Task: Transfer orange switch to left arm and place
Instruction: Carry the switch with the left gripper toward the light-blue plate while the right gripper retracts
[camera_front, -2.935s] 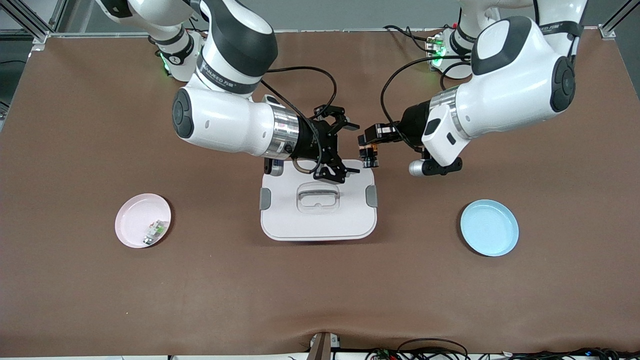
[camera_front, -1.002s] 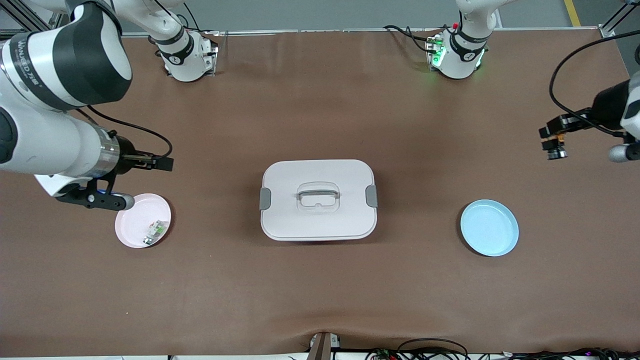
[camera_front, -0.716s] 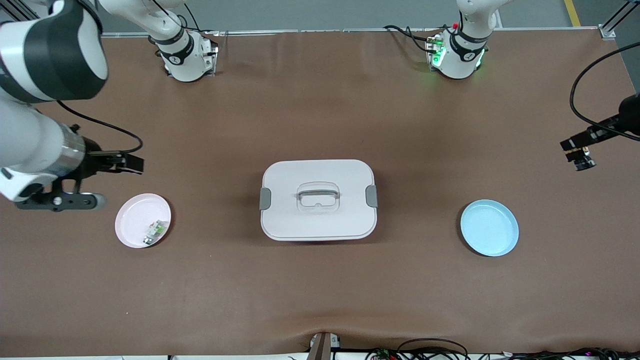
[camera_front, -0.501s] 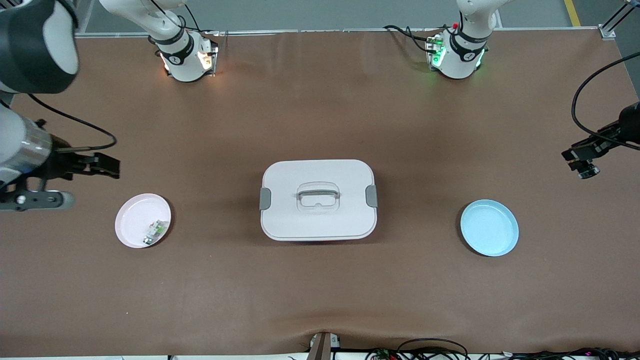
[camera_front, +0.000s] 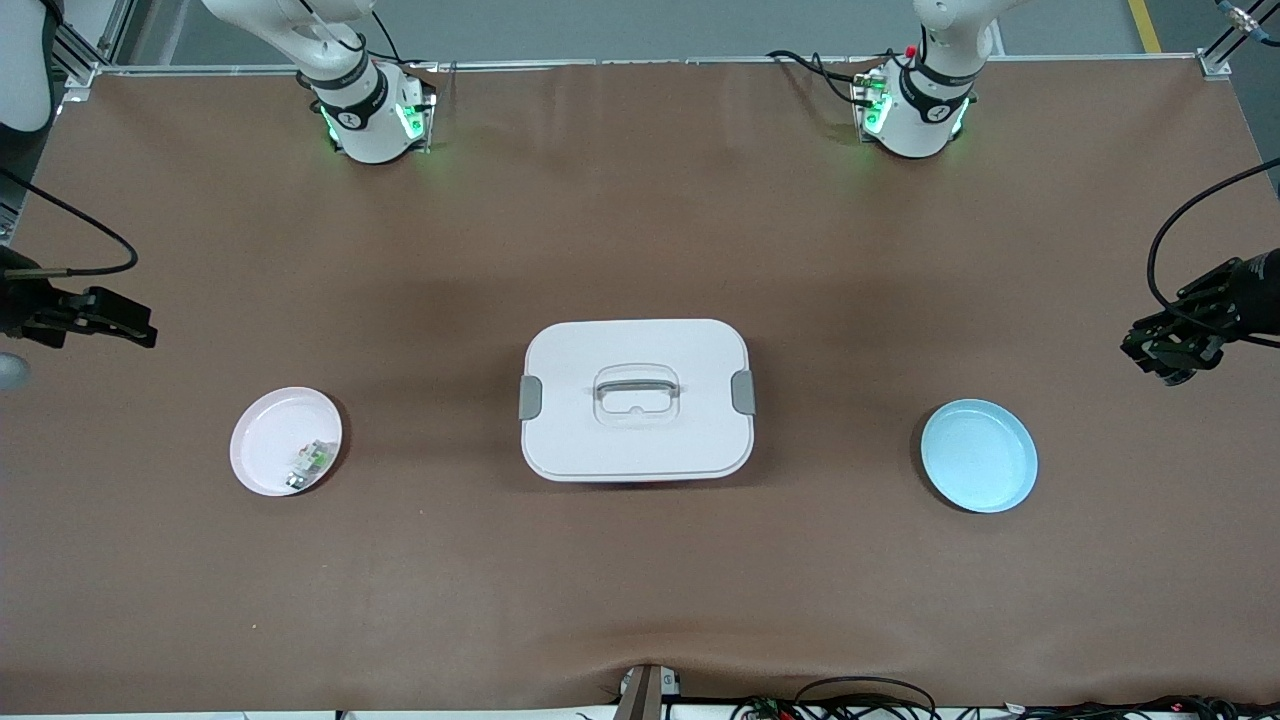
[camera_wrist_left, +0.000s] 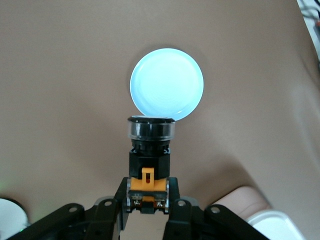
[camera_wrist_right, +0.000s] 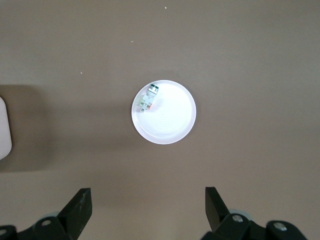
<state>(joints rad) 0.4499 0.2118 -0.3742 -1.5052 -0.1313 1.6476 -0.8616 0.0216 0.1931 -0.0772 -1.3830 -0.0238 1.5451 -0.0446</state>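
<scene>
Right gripper (camera_front: 95, 322): fingers apart, empty, waiting over the table's right-arm end near the pink plate (camera_front: 262, 455). Box (camera_front: 636, 398): mid-table, cleared. Left gripper (camera_front: 1168, 352): clamped on the orange switch (camera_wrist_left: 150, 157), carrying it above the table beside the blue plate (camera_front: 978, 455). Next, likely: lower onto that plate, release.

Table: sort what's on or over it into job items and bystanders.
Job:
- switch, held by the shut left end effector, above the table at the left arm's end
- blue plate, empty
- open right end effector, empty

Bystanders:
- box, mid-table
- pink plate
- white-and-green part on it
</scene>
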